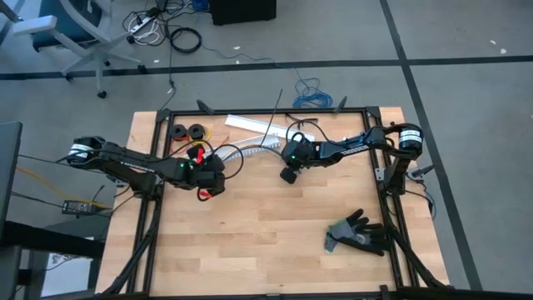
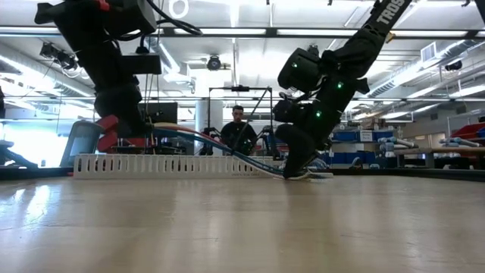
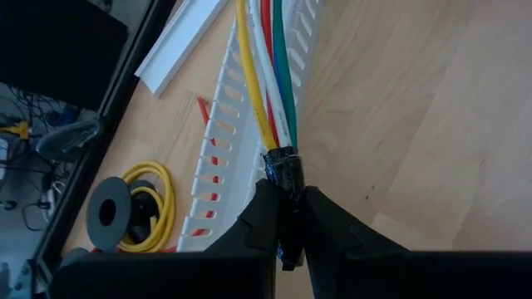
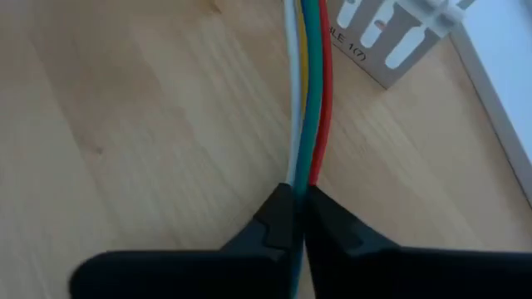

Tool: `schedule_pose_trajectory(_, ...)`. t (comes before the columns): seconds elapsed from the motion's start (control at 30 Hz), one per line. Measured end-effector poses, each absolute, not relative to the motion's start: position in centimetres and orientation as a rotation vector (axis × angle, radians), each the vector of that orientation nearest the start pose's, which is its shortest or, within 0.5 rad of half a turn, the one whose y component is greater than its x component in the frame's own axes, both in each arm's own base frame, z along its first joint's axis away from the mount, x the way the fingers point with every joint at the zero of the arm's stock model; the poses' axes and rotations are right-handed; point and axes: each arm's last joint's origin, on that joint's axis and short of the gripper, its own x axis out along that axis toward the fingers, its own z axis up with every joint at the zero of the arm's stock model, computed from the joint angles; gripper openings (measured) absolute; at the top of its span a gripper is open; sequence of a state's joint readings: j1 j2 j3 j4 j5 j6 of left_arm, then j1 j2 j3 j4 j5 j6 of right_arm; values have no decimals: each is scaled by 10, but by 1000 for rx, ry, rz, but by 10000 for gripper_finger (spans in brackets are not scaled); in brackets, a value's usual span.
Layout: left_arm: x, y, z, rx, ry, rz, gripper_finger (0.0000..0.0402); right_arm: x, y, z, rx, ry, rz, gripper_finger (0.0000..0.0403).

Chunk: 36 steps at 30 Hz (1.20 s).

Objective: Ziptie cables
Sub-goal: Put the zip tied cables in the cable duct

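1. Left gripper is clamped on one end of the cables, right at a black wrap around the bundle. Could be tape or an already cinched strap; the view won't settle it.
2. Right gripper is pinched shut on the other end of the cables. White, yellow, green and red strands run straight out between the closed fingers.
3. In the high view the bundle spans between the left gripper and the right gripper, lying over the white slotted duct near the table's far edge.
4. Low view: the cables sag from the left hold down to the right gripper, which sits on the tabletop.
5. Ziptie: probably the thin black strap sticking up from the bundle between the grippers; neither gripper touches it.
6. Progress: partway. Bundle is gathered and held at both ends. The ziptie looks already picked up and looped; cinching is left.
7. Black glove and wire spools are well apart from the work.
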State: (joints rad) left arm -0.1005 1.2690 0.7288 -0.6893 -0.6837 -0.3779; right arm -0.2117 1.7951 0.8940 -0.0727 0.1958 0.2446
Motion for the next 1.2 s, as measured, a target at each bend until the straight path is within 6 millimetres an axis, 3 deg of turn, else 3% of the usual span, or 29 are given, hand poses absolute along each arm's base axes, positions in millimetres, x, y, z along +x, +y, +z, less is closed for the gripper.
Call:
schedule_pose_trajectory(0.2, 210, -3, 197, 201, 1058, 694, 39, 324, -67, 132, 170, 922, -494, 5)
schedule_pose_trajectory(0.4, 203, -2, 207, 194, 1026, 689, 39, 321, -60, 169, 142, 815, -467, 3)
schedule_pose_trajectory(0.67, 188, 0, 223, 191, 983, 697, 39, 320, -75, 194, 99, 729, -473, 1)
schedule_pose_trajectory(0.87, 176, 2, 221, 182, 1056, 726, 39, 331, -86, 202, 77, 693, -453, 1)
schedule_pose_trajectory(1.2, 181, 11, 202, 96, 1142, 666, 39, 339, -88, 209, 72, 663, -402, 1)
